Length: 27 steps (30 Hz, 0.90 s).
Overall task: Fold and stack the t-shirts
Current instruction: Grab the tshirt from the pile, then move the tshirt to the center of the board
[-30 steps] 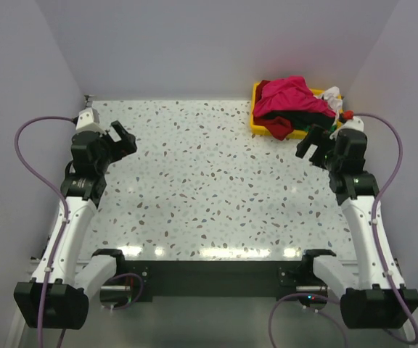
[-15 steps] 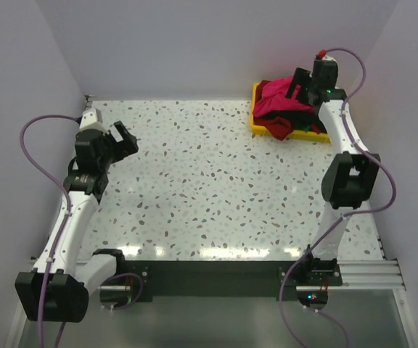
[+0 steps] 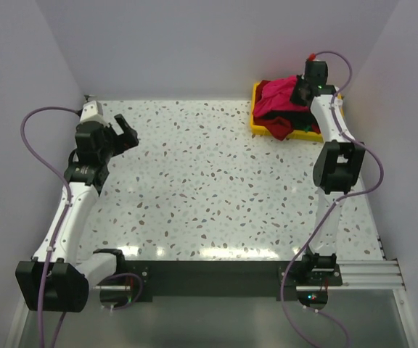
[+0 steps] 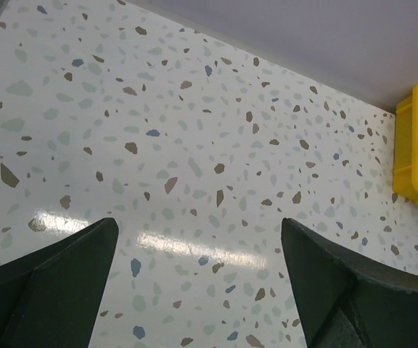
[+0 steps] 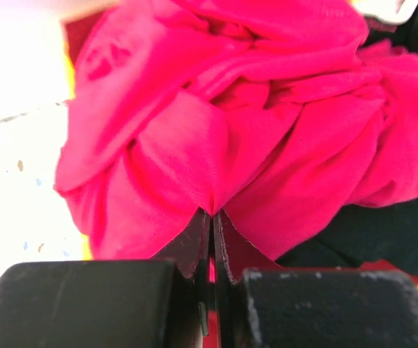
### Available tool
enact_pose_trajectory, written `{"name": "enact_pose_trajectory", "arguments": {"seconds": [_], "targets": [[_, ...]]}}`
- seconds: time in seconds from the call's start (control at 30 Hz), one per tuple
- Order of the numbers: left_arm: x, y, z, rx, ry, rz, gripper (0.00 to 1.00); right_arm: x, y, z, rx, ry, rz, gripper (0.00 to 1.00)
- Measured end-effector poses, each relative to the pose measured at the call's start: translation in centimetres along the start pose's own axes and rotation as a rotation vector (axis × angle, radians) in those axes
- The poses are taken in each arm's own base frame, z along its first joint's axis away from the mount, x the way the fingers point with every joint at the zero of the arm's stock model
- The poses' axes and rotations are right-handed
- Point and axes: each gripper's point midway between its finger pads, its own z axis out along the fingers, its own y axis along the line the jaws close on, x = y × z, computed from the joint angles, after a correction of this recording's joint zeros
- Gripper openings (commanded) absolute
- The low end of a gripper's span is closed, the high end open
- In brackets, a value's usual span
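Note:
A heap of t-shirts fills the yellow bin (image 3: 258, 125) at the table's far right corner. The bright crimson-pink t-shirt (image 3: 274, 100) (image 5: 281, 109) lies on top, with black cloth (image 5: 383, 239) and dark red cloth (image 3: 278, 128) under it. My right gripper (image 3: 299, 90) (image 5: 212, 215) reaches over the bin and is shut on a pinched fold of the crimson-pink t-shirt. My left gripper (image 3: 123, 135) (image 4: 198, 246) hovers over the far left of the table, open, with only bare tabletop between its fingers.
The speckled tabletop (image 3: 209, 181) lies between the two arms. Grey walls close in the back and both sides. The yellow bin's corner (image 4: 416, 152) shows at the right edge of the left wrist view.
My right arm swung up from beside the bin to over the heap, and its gripper shut on the crimson-pink t-shirt. The left arm barely shifted.

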Motion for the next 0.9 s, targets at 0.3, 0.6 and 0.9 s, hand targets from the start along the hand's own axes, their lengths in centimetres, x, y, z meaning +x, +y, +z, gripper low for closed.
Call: {"name": "enact_pose_trajectory", "arguments": {"seconds": [0.3,0.6,0.9], "targets": [[-0.7,-0.8,0.3,0.028,0.001,-0.002,1.0,-7.2,3.0,-9.9,-0.054,-0.195,-0.011,0.0],[-0.8,-1.3,0.0,0.049,0.002,-0.013,1.0,-15.9,9.2,-31.6,-0.229,-0.56,-0.1,0.0],[-1.3,-1.9,-1.2,0.08,-0.014,-0.02,1.0,-13.3,17.3,-44.9,-0.643,-0.639,-0.186,0.0]]}}
